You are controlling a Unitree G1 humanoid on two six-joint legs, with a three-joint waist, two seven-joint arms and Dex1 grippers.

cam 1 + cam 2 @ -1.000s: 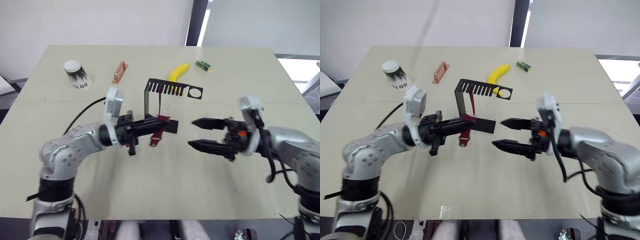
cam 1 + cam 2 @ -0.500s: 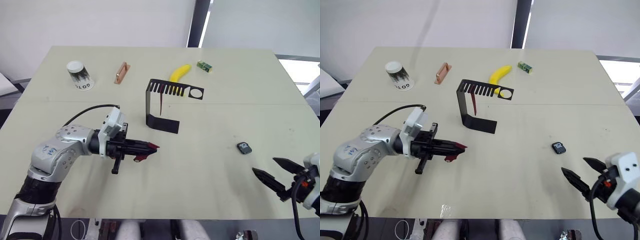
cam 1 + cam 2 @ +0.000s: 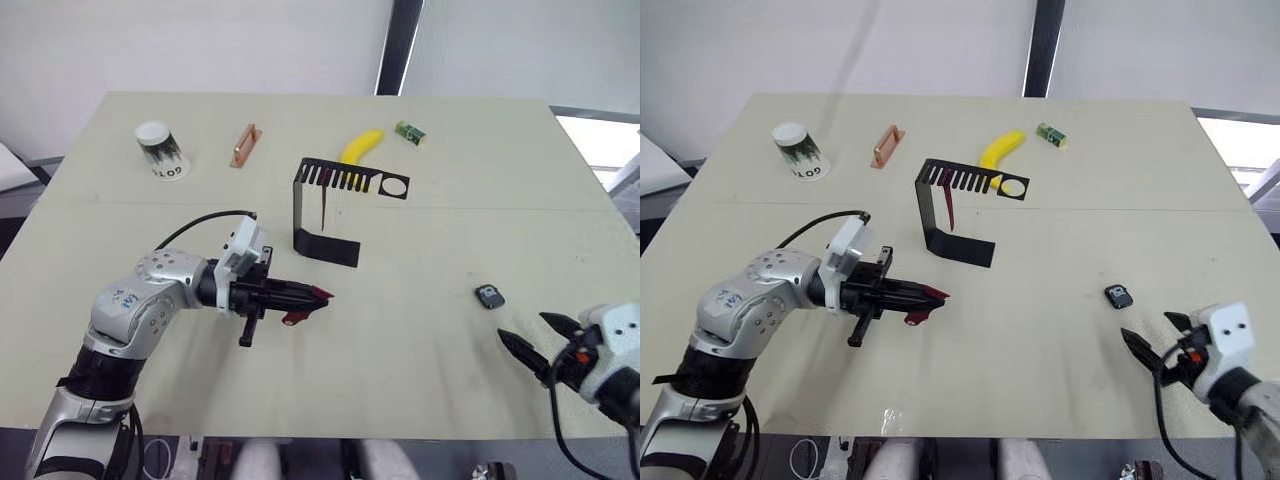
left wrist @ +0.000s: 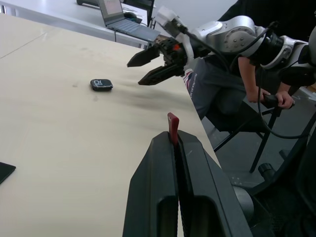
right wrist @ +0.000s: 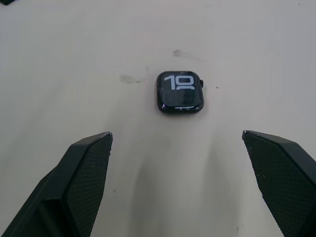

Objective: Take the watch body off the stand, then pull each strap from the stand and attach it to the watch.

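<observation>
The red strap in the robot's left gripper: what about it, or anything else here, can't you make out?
- Strap: left wrist view shows only its tip; the shut fingers hide the rest.
- Second strap on the stand: head views, too small to see its holes.
- Green box: label too small.

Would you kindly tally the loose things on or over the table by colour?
Black: 2, stand, watch body
Maroon: 2, strap on the stand, strap in the left gripper
Yellow: 1, banana
Copper: 1, bar
Green: 1, box
White: 1, cup
Total: 8
</observation>
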